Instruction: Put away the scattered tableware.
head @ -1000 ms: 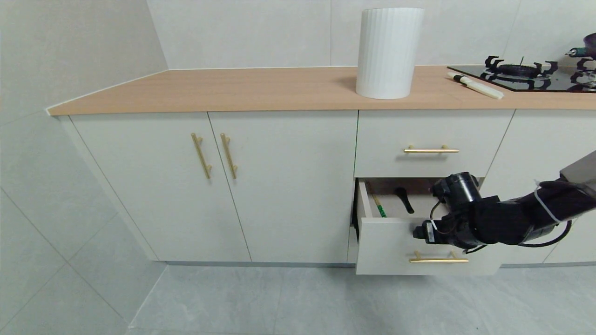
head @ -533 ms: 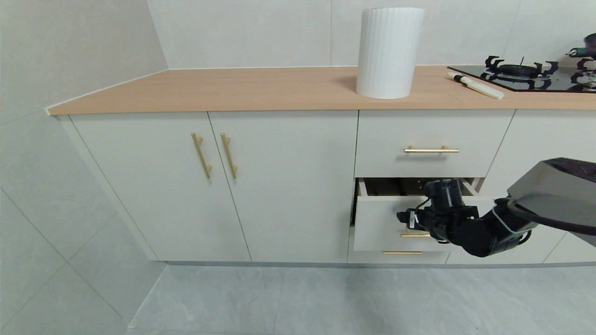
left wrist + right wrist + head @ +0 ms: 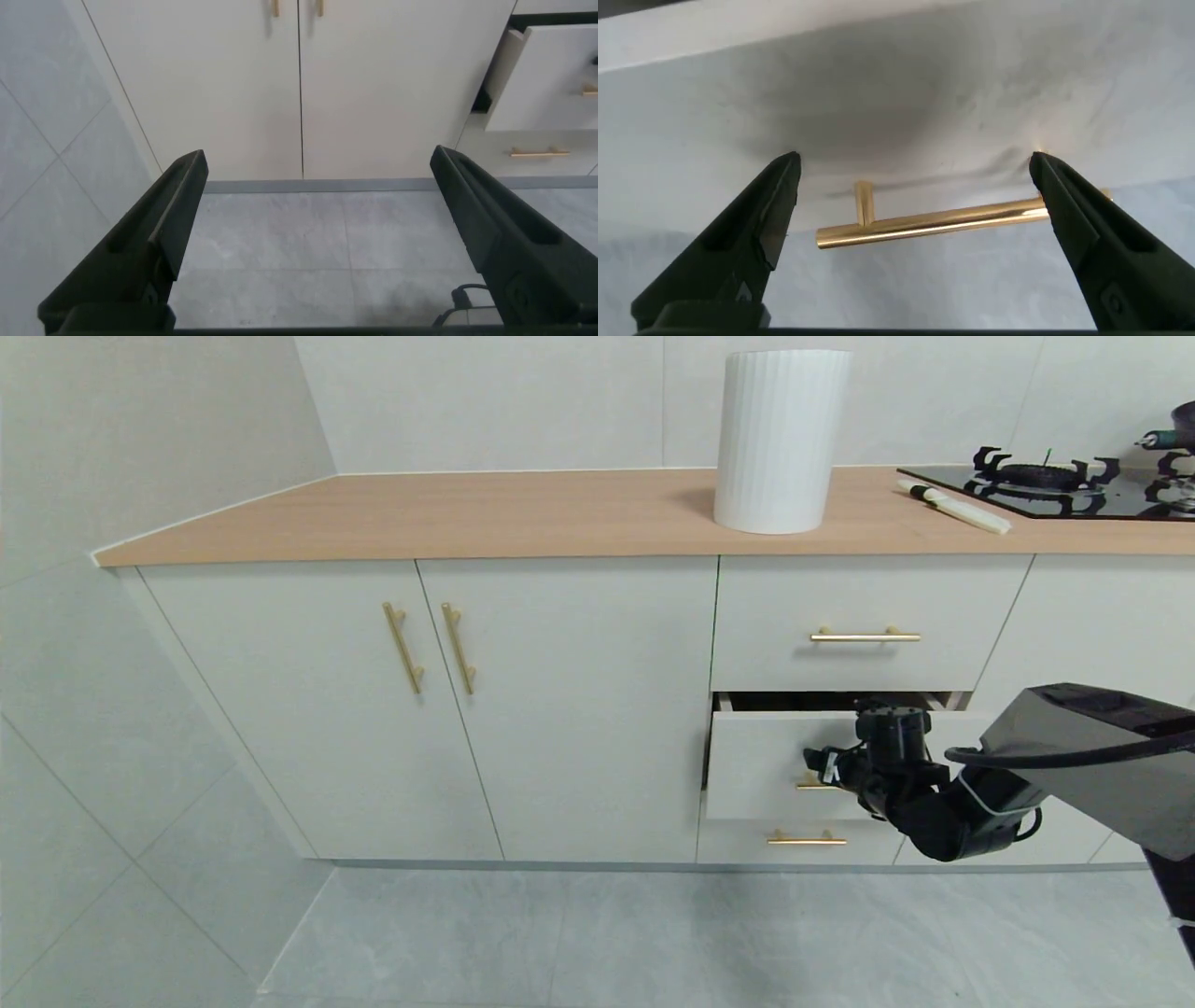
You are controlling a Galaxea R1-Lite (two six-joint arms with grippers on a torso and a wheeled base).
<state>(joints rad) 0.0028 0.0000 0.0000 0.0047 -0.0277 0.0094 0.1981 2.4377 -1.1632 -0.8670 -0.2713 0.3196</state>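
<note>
While my right claw (image 3: 915, 191) sits apart at the gold handle (image 3: 938, 222) of the drawer (image 3: 761, 761), lower right of frame, my left claw (image 3: 318, 187) hangs apart above the floor (image 3: 308, 257).

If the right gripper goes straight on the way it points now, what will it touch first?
The right gripper would most likely meet the gold handle, which lies between its open jaws, then the drawer front behind it.
</note>
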